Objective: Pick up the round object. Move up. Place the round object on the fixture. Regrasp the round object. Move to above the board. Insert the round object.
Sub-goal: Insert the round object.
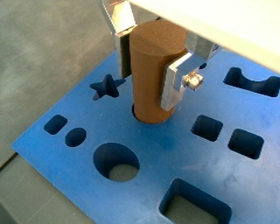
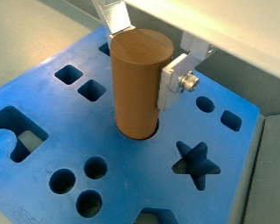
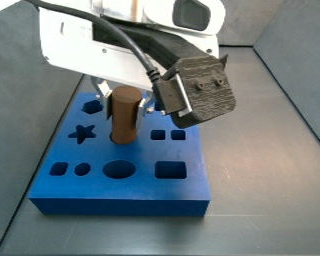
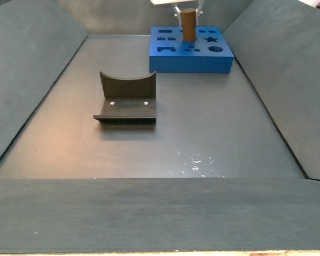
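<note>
Orange-brown cylinder peg [image 2: 139,83] upright, lower end entering round hole in bright-blue slotted board [image 2: 241,162], beside star cutout [image 2: 195,161]. My gripper [image 1: 152,58] clamps peg's upper part, silver plates either side. I judge: keep vertical, press down gently, release only once seated.

In a wrist view, the gripper [image 1: 150,54] clamps the peg [image 1: 154,74] upright between its silver fingers [image 1: 174,80], the peg's lower end set in a round hole of the blue board [image 1: 143,153]. Star, circular and square cutouts surround it.
</note>
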